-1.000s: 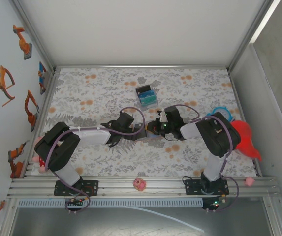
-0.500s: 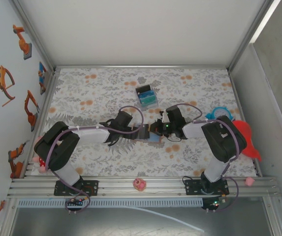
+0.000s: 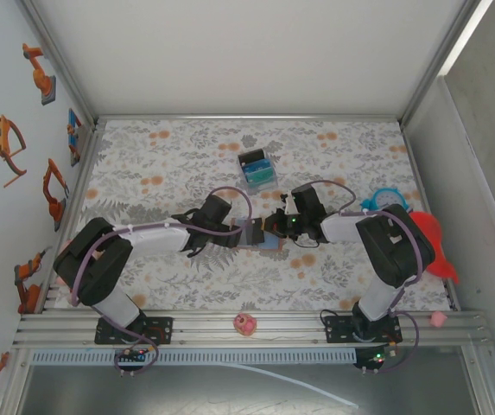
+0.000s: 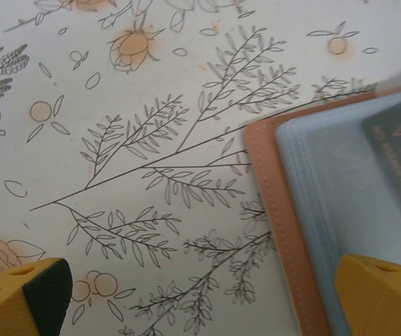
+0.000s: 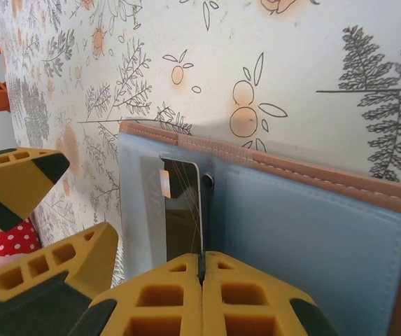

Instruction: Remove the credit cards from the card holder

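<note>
At the middle of the floral tablecloth (image 3: 161, 164), the card holder (image 3: 260, 235) lies open
Tan stitched rim, smooth pale blue pockets; a thin grey credit card (image 5: 179, 210) sticks out of one pocket, its near edge pinched by the right gripper (image 5: 201, 269), fingers pressed together. The left gripper (image 4: 203, 301) is spread wide just beside, one yellow finger (image 4: 382, 294) above the holder's edge

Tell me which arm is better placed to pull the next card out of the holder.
Right, probably. The right fingers are shut on the edge of a credit card in the card holder. The left fingers are open astride the holder's edge, better for steadying it.
</note>
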